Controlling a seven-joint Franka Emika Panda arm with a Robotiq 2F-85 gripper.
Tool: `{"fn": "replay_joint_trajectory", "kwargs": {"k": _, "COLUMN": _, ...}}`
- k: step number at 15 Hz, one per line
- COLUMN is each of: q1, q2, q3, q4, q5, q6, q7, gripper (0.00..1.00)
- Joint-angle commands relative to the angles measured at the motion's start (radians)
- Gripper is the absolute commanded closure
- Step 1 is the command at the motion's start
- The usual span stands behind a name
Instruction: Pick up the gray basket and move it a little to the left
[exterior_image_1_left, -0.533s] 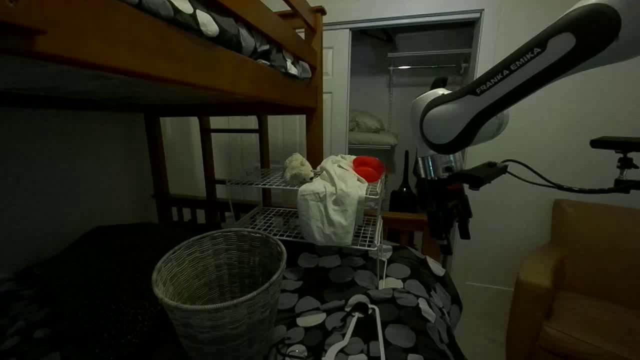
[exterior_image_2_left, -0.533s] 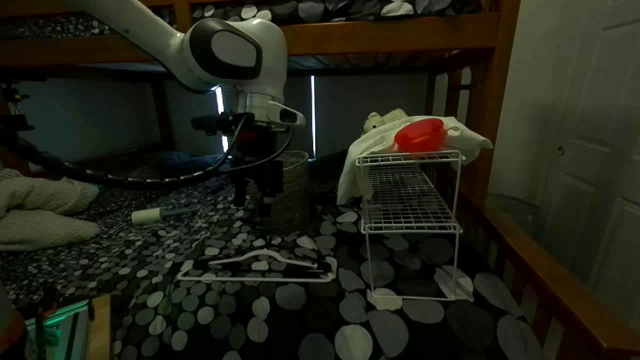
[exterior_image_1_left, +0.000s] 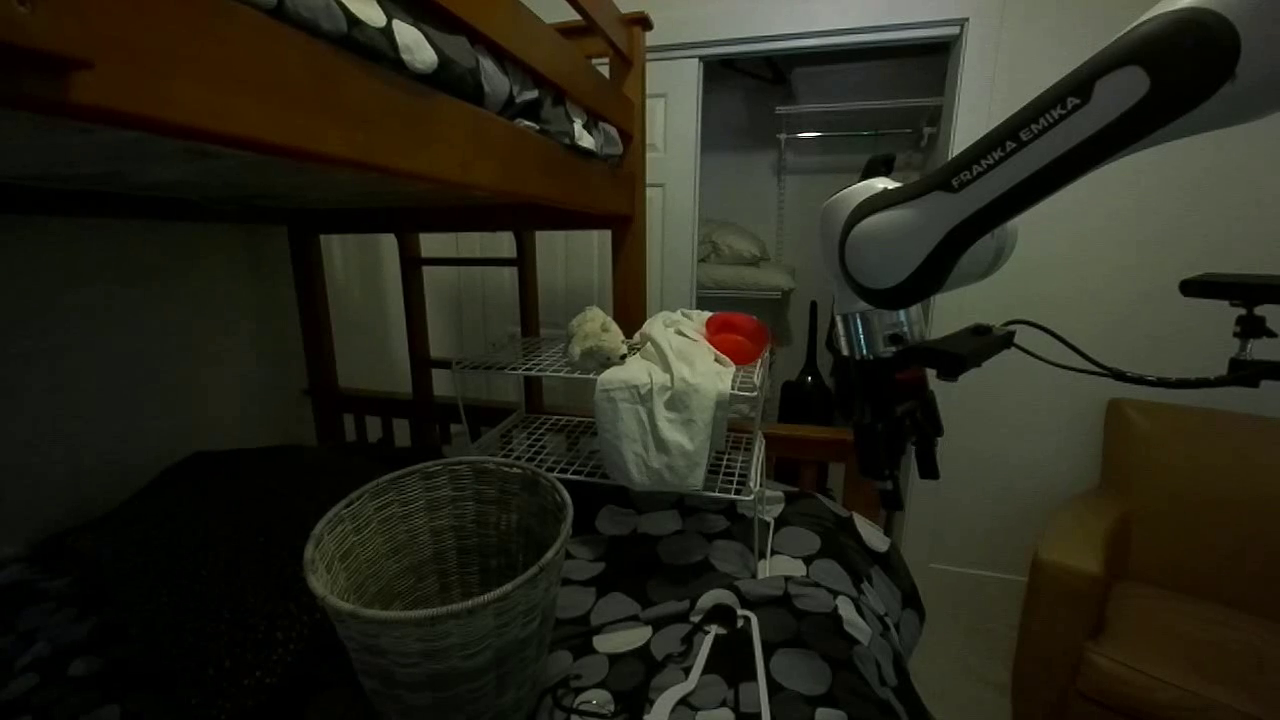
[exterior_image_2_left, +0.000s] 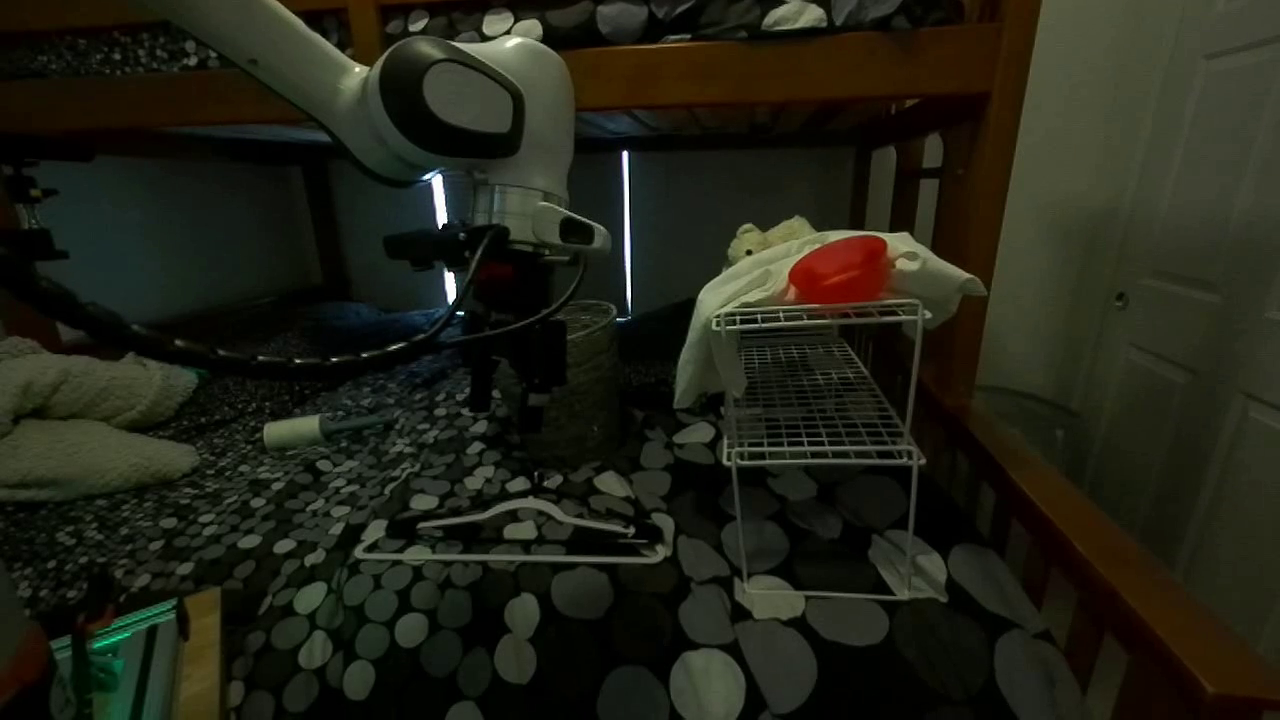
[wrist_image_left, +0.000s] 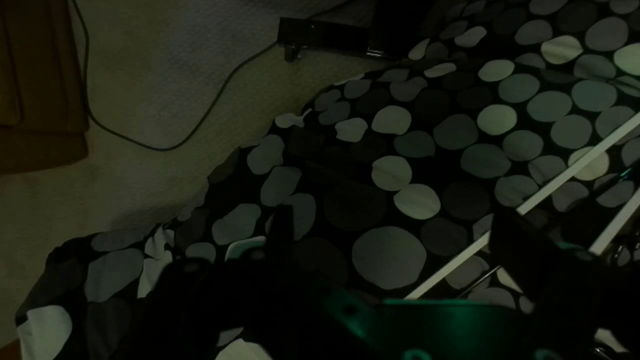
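In an exterior view: one large round gray-beige wicker basket (exterior_image_1_left: 445, 650), upright, tapering, thick braided rim seen whole only here, well in from right edge of dotted fabric tabletop (exterior_image_1_left: 805, 670). In an exterior view: basket toward far edge, partly behind black gripper (exterior_image_2_left: 507, 405); one cream fleece (exterior_image_2_left: 90, 420) only here. Wrist view: jaws wide; one dark floor cable (wrist_image_left: 162, 149), only here.
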Motion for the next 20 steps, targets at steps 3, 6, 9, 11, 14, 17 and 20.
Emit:
{"fn": "replay_joint_trajectory", "kwargs": {"k": 3, "q1": 0.039, "q2": 0.103, "q3": 0.039, "q4": 0.125, "q5": 0.124, "q6": 0.161, "q7": 0.238, "gripper": 0.0}}
{"fn": "replay_joint_trajectory", "kwargs": {"k": 6, "q1": 0.064, "q2": 0.194, "q3": 0.085, "q4": 0.219, "q5": 0.174, "q6": 0.303, "q7": 0.403, "gripper": 0.0}}
{"fn": "replay_joint_trajectory", "kwargs": {"k": 9, "q1": 0.102, "q2": 0.285, "q3": 0.126, "q4": 0.288, "q5": 0.17, "q6": 0.451, "q7": 0.526, "gripper": 0.0}}
{"fn": "replay_joint_trajectory", "kwargs": {"k": 11, "q1": 0.132, "q2": 0.339, "q3": 0.144, "q4": 0.322, "q5": 0.15, "q6": 0.51, "q7": 0.559, "gripper": 0.0}}
{"fn": "replay_joint_trajectory", "kwargs": {"k": 14, "q1": 0.17, "q2": 0.411, "q3": 0.149, "q4": 0.37, "q5": 0.146, "q6": 0.522, "q7": 0.525, "gripper": 0.0}}
{"fn": "replay_joint_trajectory", "kwargs": {"k": 17, "q1": 0.202, "q2": 0.45, "q3": 0.143, "q4": 0.409, "q5": 0.104, "q6": 0.539, "q7": 0.51, "gripper": 0.0}}
{"fn": "replay_joint_trajectory", "kwargs": {"k": 20, "q1": 0.224, "q2": 0.495, "q3": 0.142, "q4": 0.452, "q5": 0.087, "q6": 0.538, "q7": 0.486, "gripper": 0.0}}
